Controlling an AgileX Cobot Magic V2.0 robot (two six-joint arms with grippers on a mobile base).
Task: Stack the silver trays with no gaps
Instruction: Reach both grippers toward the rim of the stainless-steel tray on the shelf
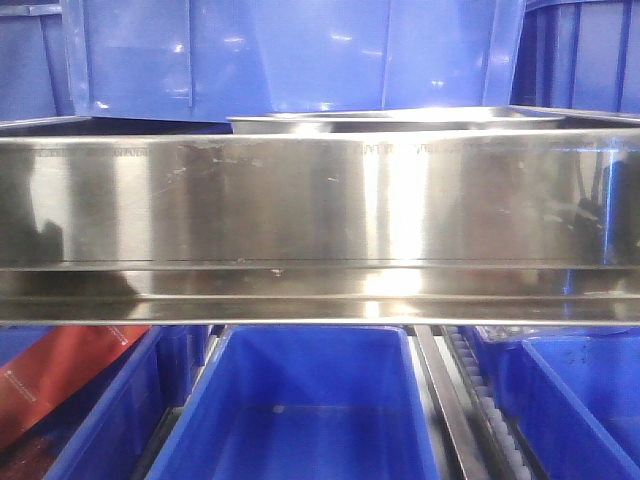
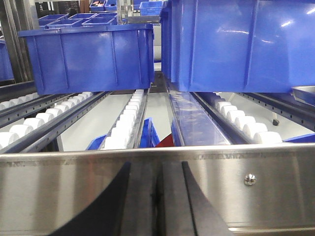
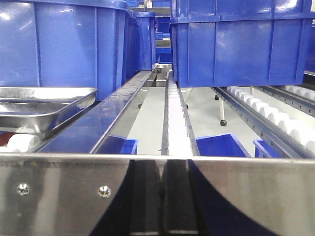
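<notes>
Steel rail [image 1: 300, 200] spans front view. Silver tray [image 3: 47, 105] sits beyond it on white rollers [image 3: 19, 142], upright, just in front of blue bin [image 3: 64, 44]. In front view only tray rim shows above rail. Left tool [image 2: 157, 196]: fingers pressed together, nothing between, low against rail. Right tool [image 3: 162, 196]: same, fingers closed, empty; tray lies ahead and to its left, not touched. Lower blue bins [image 1: 300, 410] sit under rail.
</notes>
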